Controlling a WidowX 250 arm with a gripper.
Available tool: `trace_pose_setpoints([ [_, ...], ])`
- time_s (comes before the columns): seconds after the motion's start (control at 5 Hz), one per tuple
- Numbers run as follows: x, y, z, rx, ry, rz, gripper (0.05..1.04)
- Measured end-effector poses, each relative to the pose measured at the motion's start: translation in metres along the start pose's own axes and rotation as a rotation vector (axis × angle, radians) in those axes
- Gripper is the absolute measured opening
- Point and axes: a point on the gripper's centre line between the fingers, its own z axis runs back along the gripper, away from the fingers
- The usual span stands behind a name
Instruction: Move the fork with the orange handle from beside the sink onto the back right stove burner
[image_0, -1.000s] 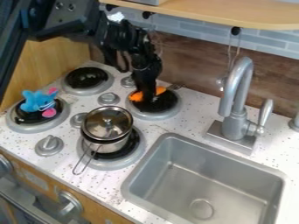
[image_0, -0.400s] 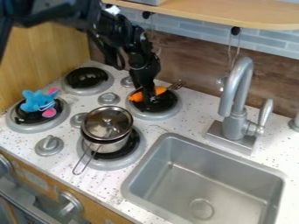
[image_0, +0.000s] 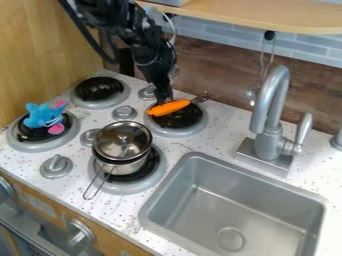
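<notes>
So in the camera view the black arm drops in from the upper left of the frame, and its gripper hangs just above center, right at the orange-handled fork. Can't tell if the gripper is apart, together or clamped on the handle. The fork lies across the black burner near the middle of the frame, tines toward the upper right.

Lower left of that there's a little metal pot with a lid on another burner, wire handle sticking down-left. Over at the left, a blue and pink toy sits on a burner. Gray faucet on the right, metal sink at lower right.
</notes>
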Motion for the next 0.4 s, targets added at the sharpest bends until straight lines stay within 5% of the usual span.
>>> trace_pose_setpoints([
  [0.2, -0.0364, -0.0115, 0.0335, 0.154, 0.086, 0.059, 1.001],
  [0.4, -0.0337, -0.0079, 0.0392, 0.178, 0.072, 0.046, 1.001],
])
